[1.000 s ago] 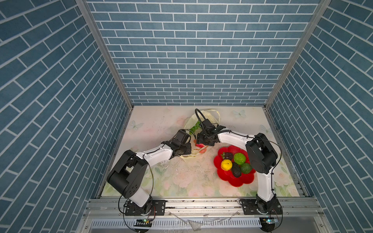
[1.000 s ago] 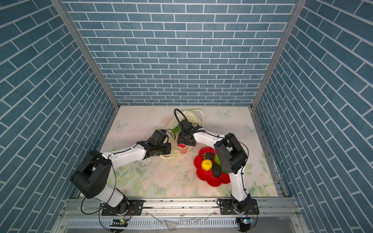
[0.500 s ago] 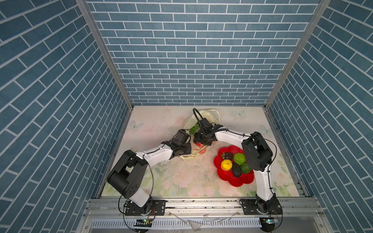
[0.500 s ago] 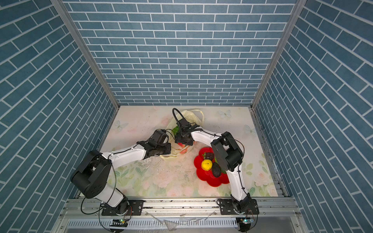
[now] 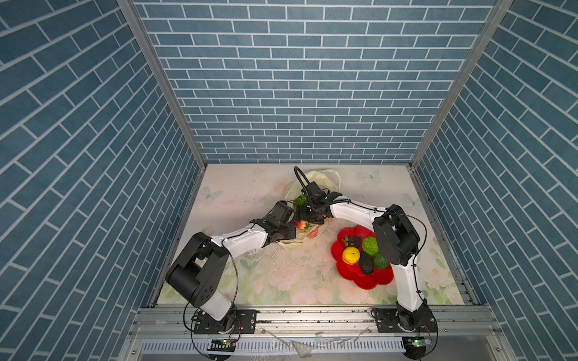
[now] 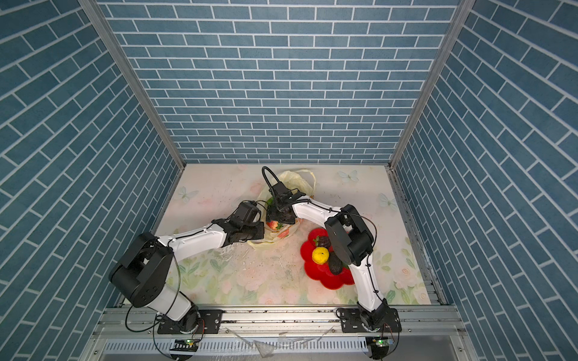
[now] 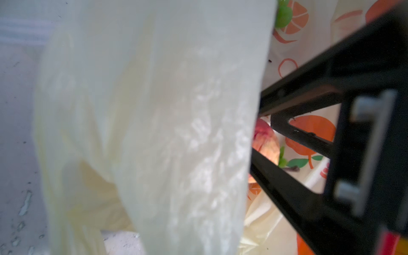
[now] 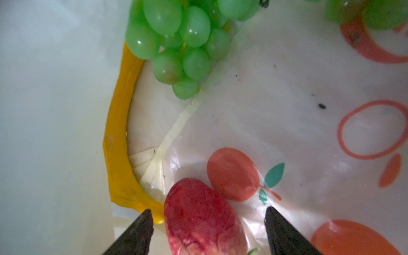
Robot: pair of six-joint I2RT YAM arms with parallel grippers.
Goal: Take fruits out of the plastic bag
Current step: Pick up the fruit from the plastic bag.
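Observation:
The pale-yellow plastic bag [image 5: 316, 184] [image 6: 295, 183] lies mid-table. My left gripper [image 5: 289, 233] sits at its near edge, jaws hidden behind bag film [image 7: 154, 132], shut on the plastic bag. My right gripper [image 8: 207, 209] [image 5: 309, 215] is inside the bag and open. Its fingertips [image 8: 143, 223] flank a red strawberry [image 8: 198, 223] [image 5: 301, 224] [image 7: 265, 139] with gaps on both sides. A yellow banana [image 8: 117, 132] and a green grape bunch [image 8: 176, 44] [image 5: 299, 199] lie deeper in the bag.
A red flower-shaped plate [image 5: 372, 279] [image 6: 328, 279] stands at the near right, holding a lemon [image 5: 351, 255], a bumpy green fruit [image 5: 370, 245] and dark pieces [image 5: 366, 265]. The right arm's elbow [image 5: 395, 237] hangs over it. Brick walls close in three sides.
The right gripper has shifted slightly left and deeper into the bag and spread a little wider. The left arm and the bag edge it holds have stayed put.

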